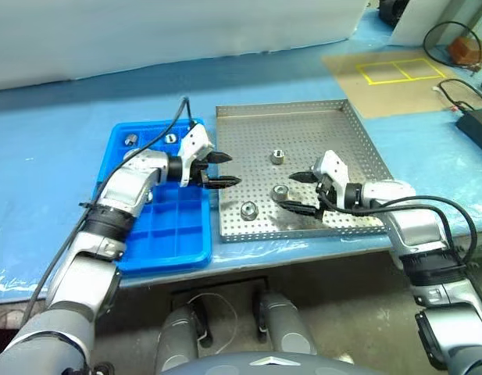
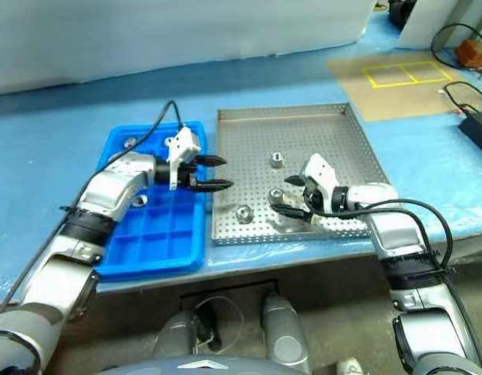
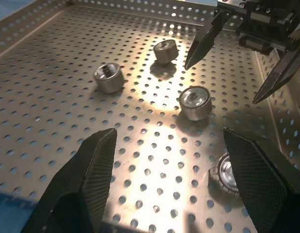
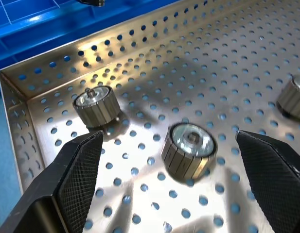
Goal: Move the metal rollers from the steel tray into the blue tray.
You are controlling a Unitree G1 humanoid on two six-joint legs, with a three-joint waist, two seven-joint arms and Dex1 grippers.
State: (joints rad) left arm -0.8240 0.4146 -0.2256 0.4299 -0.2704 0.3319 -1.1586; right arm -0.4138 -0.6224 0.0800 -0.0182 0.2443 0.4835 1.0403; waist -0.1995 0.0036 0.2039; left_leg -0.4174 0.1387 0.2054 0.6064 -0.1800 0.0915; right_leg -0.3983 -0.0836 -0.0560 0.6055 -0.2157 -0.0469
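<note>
From the head camera I see the steel tray (image 1: 346, 129) at centre frame with three metal rollers (image 1: 278, 156) on it, and the blue tray (image 1: 119, 148) to its left holding at least three more in its cells. My left gripper (image 1: 218, 169) hangs spread and empty over the seam between the trays. The left wrist camera shows four rollers ahead. In the right wrist camera my right gripper (image 4: 169, 182) stands wide open short of the nearest roller (image 4: 188, 148) — not yet clamped. I judge this the pick step: lower, centre, close.
</note>
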